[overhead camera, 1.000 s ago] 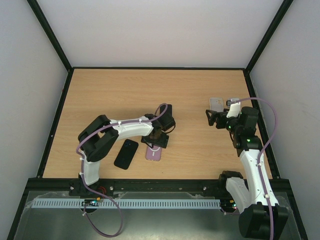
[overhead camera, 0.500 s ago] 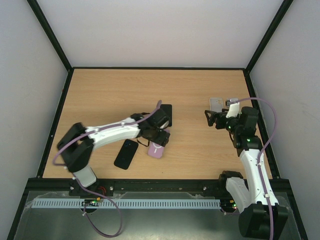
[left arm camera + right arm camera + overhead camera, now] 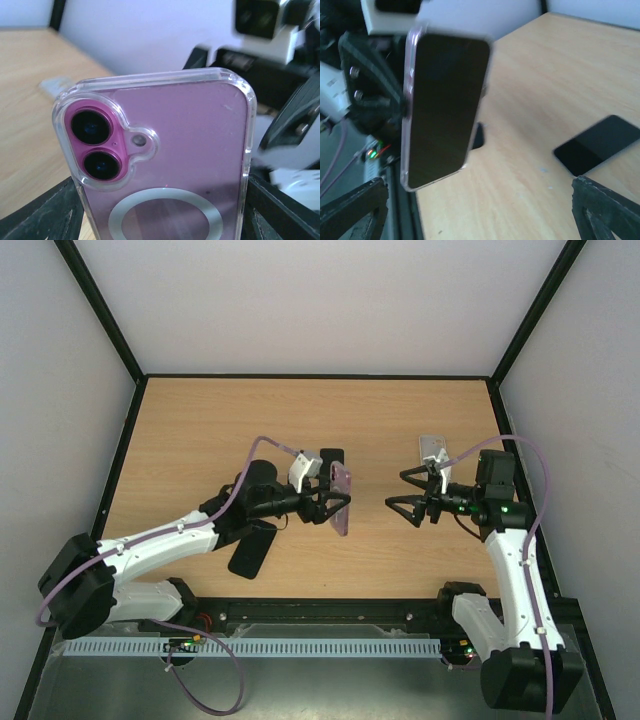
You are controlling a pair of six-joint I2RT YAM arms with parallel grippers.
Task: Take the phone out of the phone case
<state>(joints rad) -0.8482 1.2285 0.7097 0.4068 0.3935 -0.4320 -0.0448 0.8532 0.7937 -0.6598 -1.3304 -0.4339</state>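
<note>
Top external: nearest the bases, a black slab (image 3: 252, 550) lies flat on the table (image 3: 200, 430), just beside the left forearm. It looks like a phone, but we can't confirm that at this resolution.

Next out, the left gripper (image 3: 336, 503) is clamped on the phone case (image 3: 150, 77), fingers (image 3: 47, 217) on its two long edges. The case is clear. The pink phone (image 3: 445, 110) sits fully inside it, and left wrist shows the camera lenses in the cutout. We see it held up off the wood near mid-table, screen toward the right arm, back toward the left wrist camera.

The right gripper (image 3: 397, 488) is level with the phone but apart from it, jaws spread wide and holding nothing. Right wrist shows the dark screen between its fingers (image 3: 605, 205).

Farthest out, a second black slab (image 3: 331, 460) lies on the table just behind the held phone.
</note>
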